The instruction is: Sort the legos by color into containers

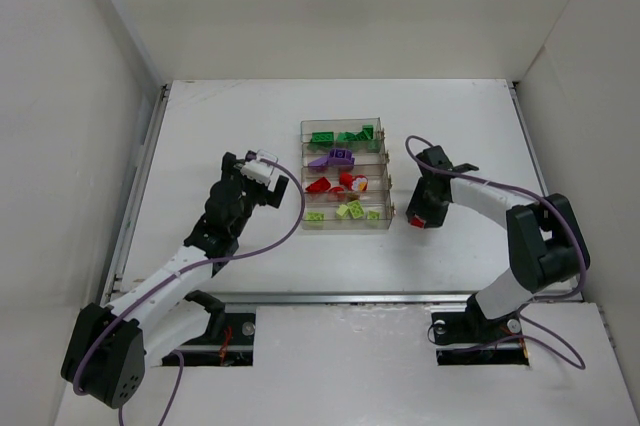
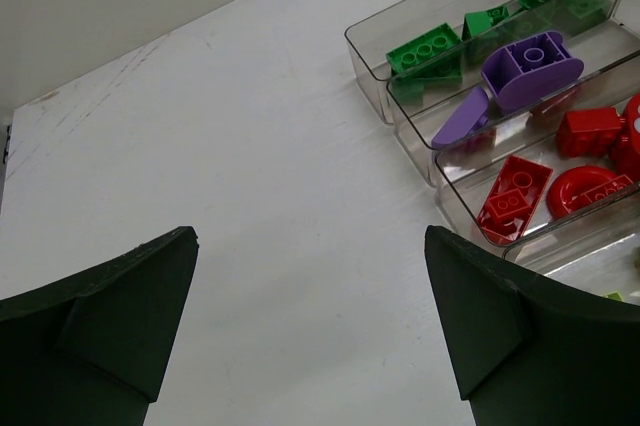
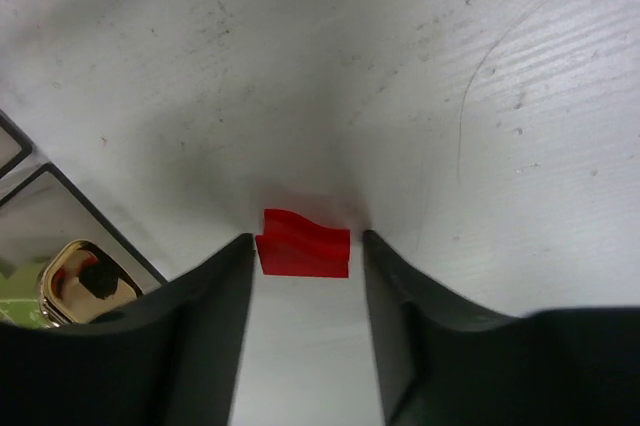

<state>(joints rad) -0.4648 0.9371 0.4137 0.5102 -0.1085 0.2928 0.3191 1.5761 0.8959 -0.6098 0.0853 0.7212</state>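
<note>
Picking up red lego (image 3: pixel 303 256) from the surface (image 3: pixel 450 66) beside the tray (image 1: pixel 344 227): right gripper (image 3: pixel 306 239) snug around it, pinch unconfirmed; left gripper (image 2: pixel 308 236) spread, empty. Next: lift, drop into red compartment (image 1: pixel 378 185).

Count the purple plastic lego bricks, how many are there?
2. A rounded purple studded brick and a curved purple piece, both in the second-farthest row of the clear plastic tray. Another might hide beneath them.
</note>
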